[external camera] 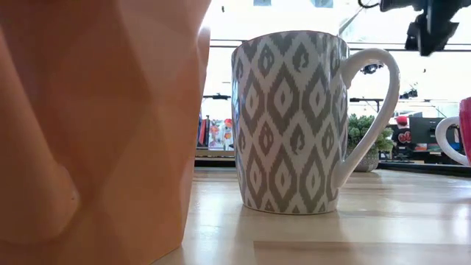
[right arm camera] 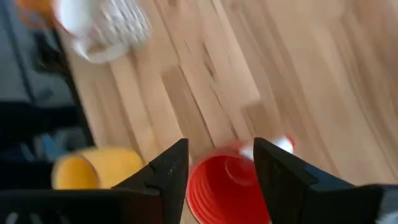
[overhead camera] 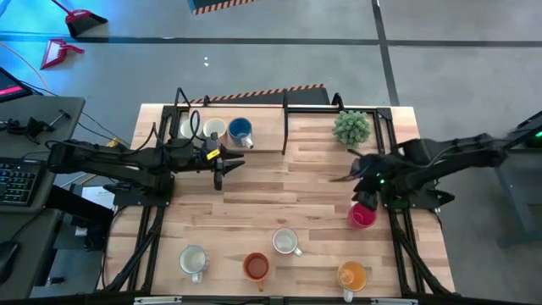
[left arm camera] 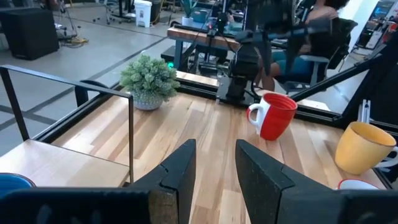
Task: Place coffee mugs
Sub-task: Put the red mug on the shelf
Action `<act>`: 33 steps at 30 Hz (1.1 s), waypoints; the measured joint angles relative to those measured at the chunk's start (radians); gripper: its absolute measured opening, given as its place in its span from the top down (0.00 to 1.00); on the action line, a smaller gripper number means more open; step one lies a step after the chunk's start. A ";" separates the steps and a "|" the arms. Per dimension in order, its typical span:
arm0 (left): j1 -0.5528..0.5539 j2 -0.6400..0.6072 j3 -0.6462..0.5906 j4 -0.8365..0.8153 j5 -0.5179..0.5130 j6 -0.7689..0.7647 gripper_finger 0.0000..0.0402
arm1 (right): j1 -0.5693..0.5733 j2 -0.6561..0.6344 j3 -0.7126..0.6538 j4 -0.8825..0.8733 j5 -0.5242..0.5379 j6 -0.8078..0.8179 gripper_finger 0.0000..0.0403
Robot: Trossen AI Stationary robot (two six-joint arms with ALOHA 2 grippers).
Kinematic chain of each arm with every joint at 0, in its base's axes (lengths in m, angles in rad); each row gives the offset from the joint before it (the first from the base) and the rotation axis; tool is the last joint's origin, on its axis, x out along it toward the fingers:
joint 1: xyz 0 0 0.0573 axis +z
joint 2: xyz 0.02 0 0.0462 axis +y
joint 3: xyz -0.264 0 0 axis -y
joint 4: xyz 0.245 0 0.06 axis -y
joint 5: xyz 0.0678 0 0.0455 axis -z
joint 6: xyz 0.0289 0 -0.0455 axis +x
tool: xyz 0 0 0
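Observation:
A red mug stands upright on the table near its right edge. My right gripper hovers open just above it, pointing steeply down, with the mug's open mouth below the gap and no touch visible. My left gripper is open and holds nothing; it sits level over the table's far left part, beside a low shelf carrying a blue mug and two pale mugs. A grey-patterned mug, a white mug, a red-orange mug and a yellow mug stand along the near edge.
A small green potted plant stands at the far right. A black metal frame rises at the shelf's end. Bare wooden tabletop lies between the two grippers. A person sits beyond the table's right side.

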 joint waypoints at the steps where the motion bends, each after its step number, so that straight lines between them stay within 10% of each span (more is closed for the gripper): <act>1: 0.000 0.000 0.000 0.000 0.000 0.000 0.75 | 0.014 0.021 0.000 -0.023 -0.001 0.004 0.60; 33: 0.000 0.000 0.000 0.000 0.044 0.027 0.75 | 0.205 0.284 -0.128 -0.104 0.131 0.069 0.61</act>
